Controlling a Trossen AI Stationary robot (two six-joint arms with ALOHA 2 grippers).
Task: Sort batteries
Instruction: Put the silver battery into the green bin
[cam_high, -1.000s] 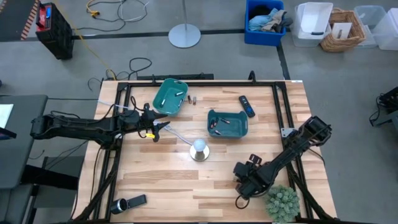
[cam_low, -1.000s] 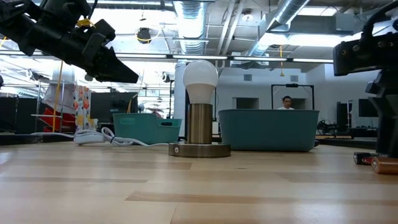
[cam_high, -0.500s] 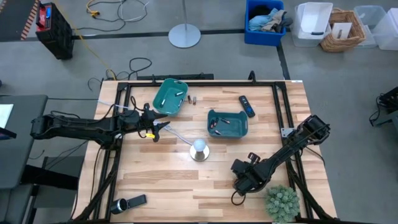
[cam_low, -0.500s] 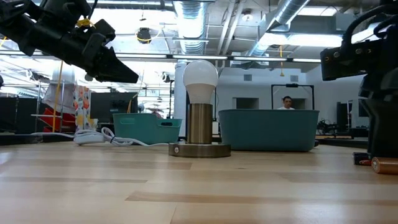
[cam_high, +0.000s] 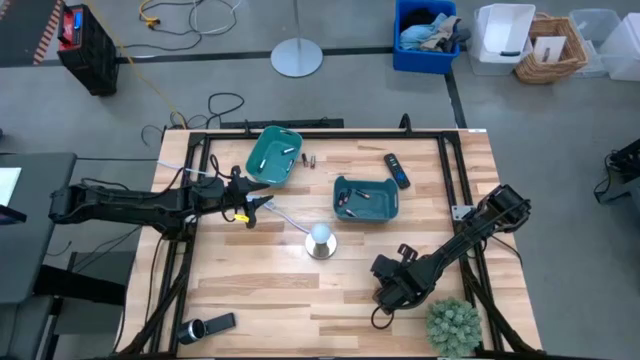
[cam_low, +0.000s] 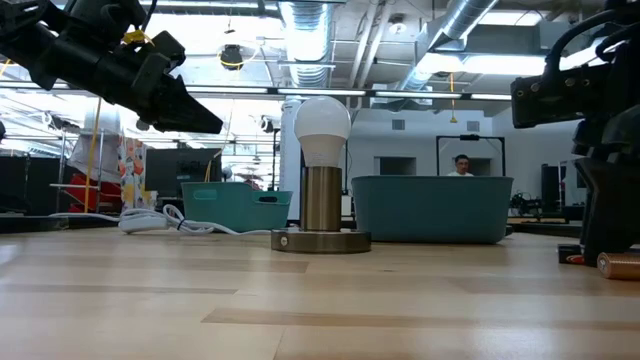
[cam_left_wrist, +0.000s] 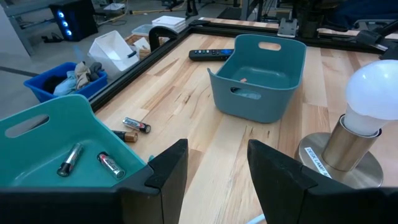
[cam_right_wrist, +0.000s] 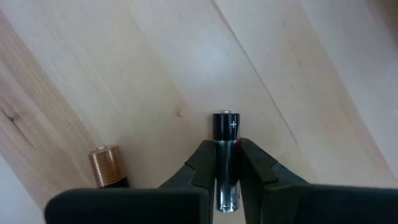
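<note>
Bright, even overhead light (ceiling glare low), soft shadows throughout.

White plus sign on the black battery (cam_right_wrist: 226, 149), small unreadable label print on the lamp base (cam_left_wrist: 339, 167)

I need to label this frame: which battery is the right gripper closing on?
Find the plant at the table's near right corner; the right gripper is down beside it. Its fingers pinch a black battery marked with a plus. The copper-topped battery alongside lies free.
</note>
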